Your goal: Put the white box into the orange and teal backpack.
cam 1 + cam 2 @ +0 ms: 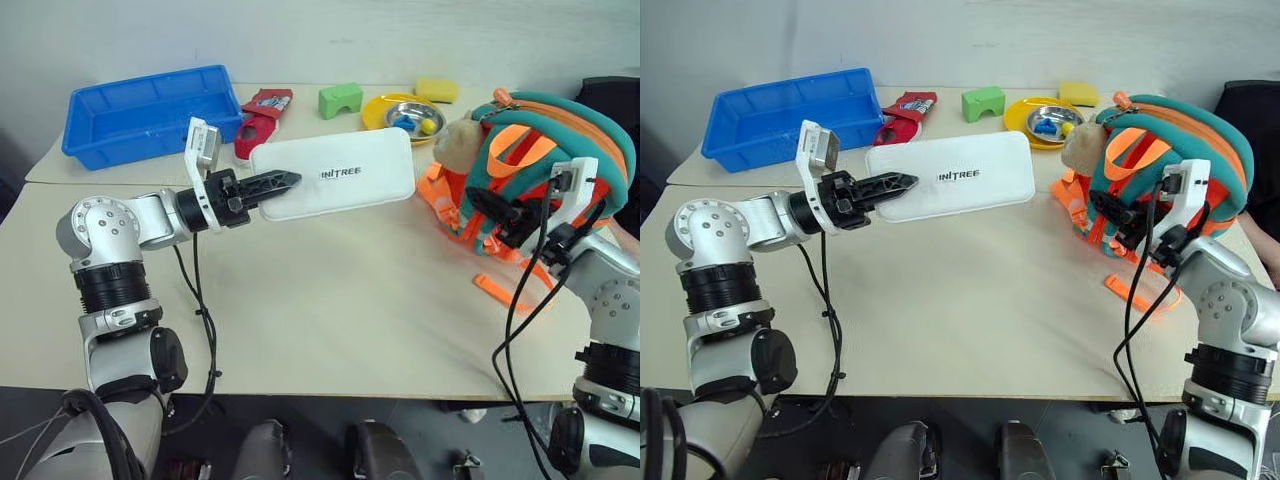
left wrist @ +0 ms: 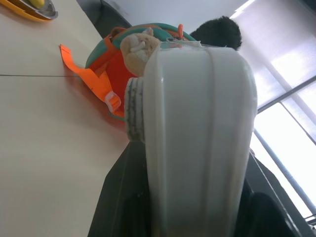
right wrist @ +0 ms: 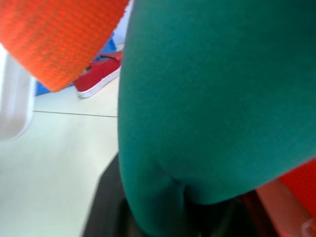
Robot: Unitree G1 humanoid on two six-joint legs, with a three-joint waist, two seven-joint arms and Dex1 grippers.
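At upper left of the frame a blue tray [image 1: 150, 112] sits on the surface [image 1: 330, 300]; just right of it the left tool [image 1: 283, 182] is clamped on the white box's [image 1: 340, 172] near end, holding it at centre; at far right the right tool [image 1: 500, 212] pinches the orange and teal backpack's [image 1: 545, 160] teal trim.

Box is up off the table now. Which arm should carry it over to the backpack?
The left. Its gripper already clamps the white box by one end, held above the table. The right gripper is pinching the backpack's teal fabric, so it suits bracing the bag.
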